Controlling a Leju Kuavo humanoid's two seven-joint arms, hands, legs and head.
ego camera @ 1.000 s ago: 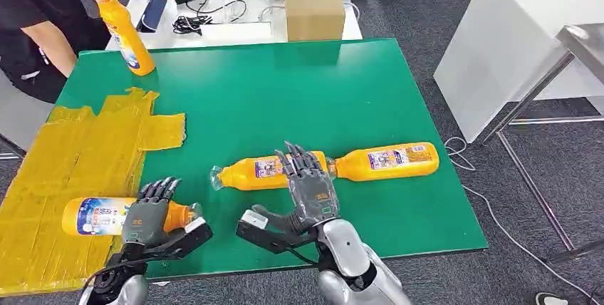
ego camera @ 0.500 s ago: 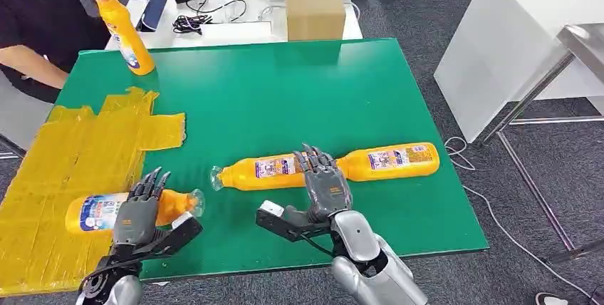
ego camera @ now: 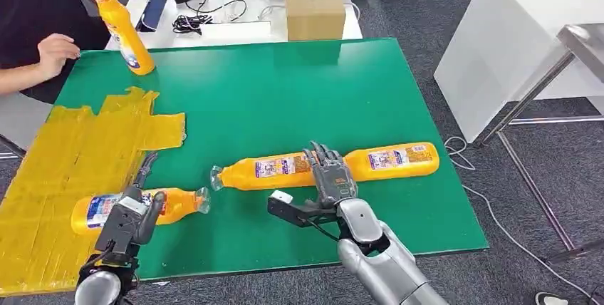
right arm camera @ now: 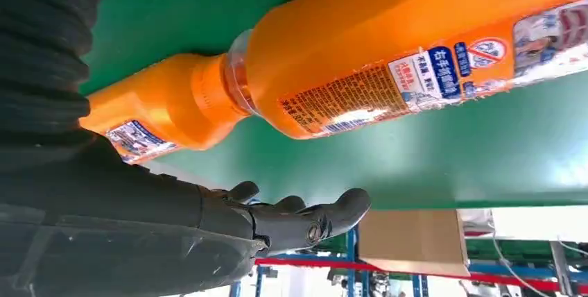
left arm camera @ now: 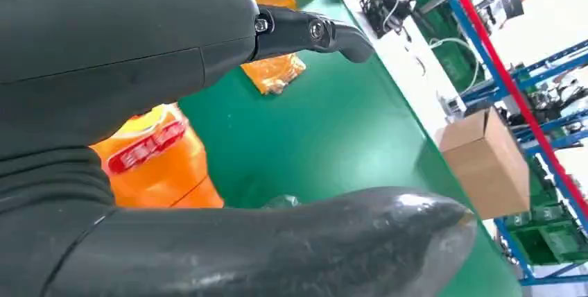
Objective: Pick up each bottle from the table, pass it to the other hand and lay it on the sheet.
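Note:
An orange bottle [ego camera: 135,207] lies with its body on the yellow sheet [ego camera: 71,155] and its neck over the green table [ego camera: 285,91]. My left hand [ego camera: 132,218] is well above it, open, fingers [left arm camera: 312,30] and thumb apart. Two more orange bottles lie end to end at the table's front: one [ego camera: 267,169] to the left, one [ego camera: 388,161] to the right. My right hand [ego camera: 329,177] is open over where they meet, its fingers [right arm camera: 298,217] spread beside the bottles [right arm camera: 416,54]. A fourth bottle [ego camera: 122,30] stands at the back left.
A person sits at the far left with a hand [ego camera: 57,45] near the table's corner. Behind the green table a white table carries a cardboard box [ego camera: 314,7], cables and devices. Another white table [ego camera: 513,41] and a metal frame stand to the right.
My left hand moved up, still open. My right hand shifted right along the lying bottles. The person's hand came up near the table.

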